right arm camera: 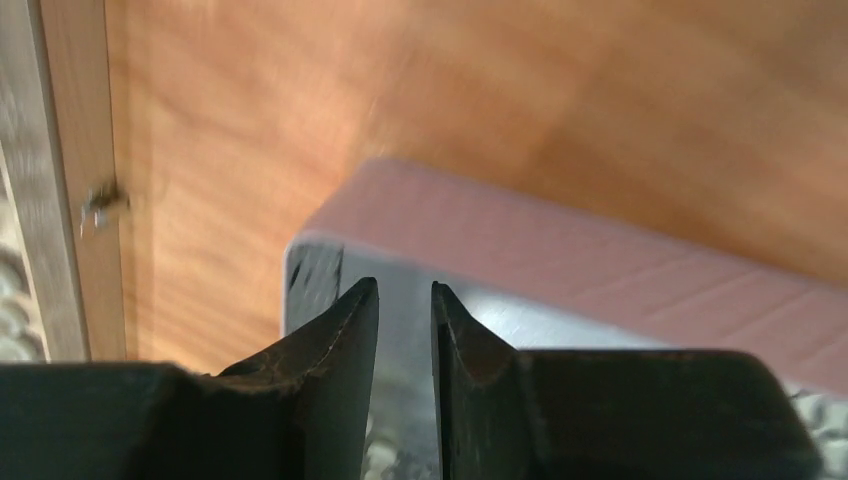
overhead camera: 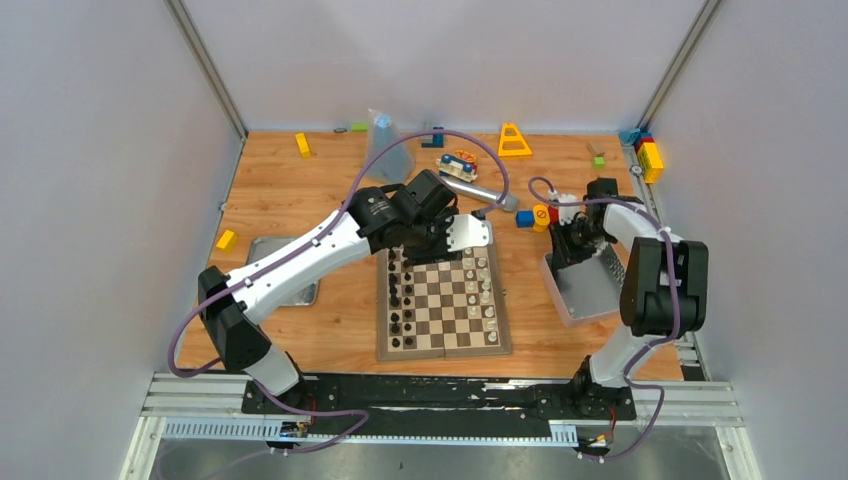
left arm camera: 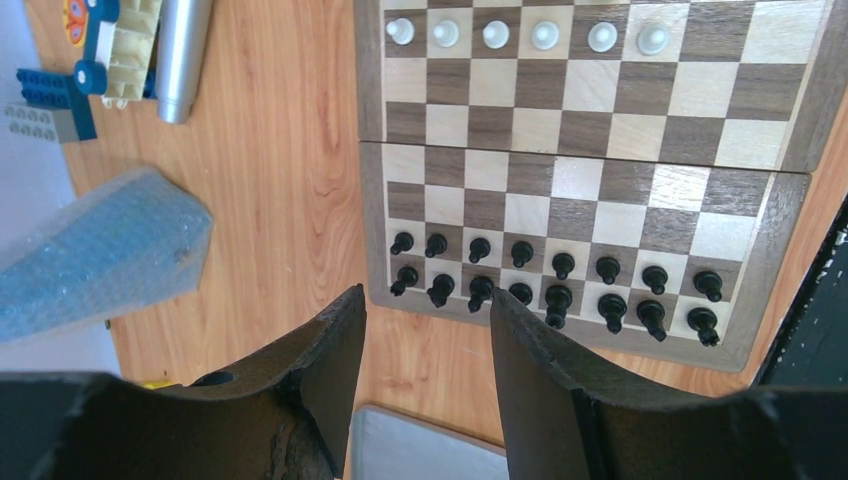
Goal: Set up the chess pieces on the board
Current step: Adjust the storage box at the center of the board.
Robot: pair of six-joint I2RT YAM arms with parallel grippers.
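The board (overhead camera: 443,342) lies at the table's middle. Several white chess pieces (overhead camera: 487,290) line its right edge and black ones (overhead camera: 400,300) fill its left two files. In the left wrist view the white pieces (left arm camera: 545,35) stand along the board's (left arm camera: 600,150) far row. My left gripper (overhead camera: 425,243) hovers over the board's far left corner; its jaws (left arm camera: 426,292) are open and empty. My right gripper (overhead camera: 568,252) reaches into the metal tin (overhead camera: 590,295). Its fingers (right arm camera: 404,285) stand a narrow gap apart, with a pale blur low between them; whether anything is held is unclear.
A flat metal lid (overhead camera: 262,250) lies left of the board, its edge (left arm camera: 420,450) below my left fingers. A bubble-wrap bag (left arm camera: 100,250), a metal cylinder (left arm camera: 185,50) and toy blocks (overhead camera: 540,215) lie beyond the board. The tin's wall (right arm camera: 600,270) is right ahead of my right gripper.
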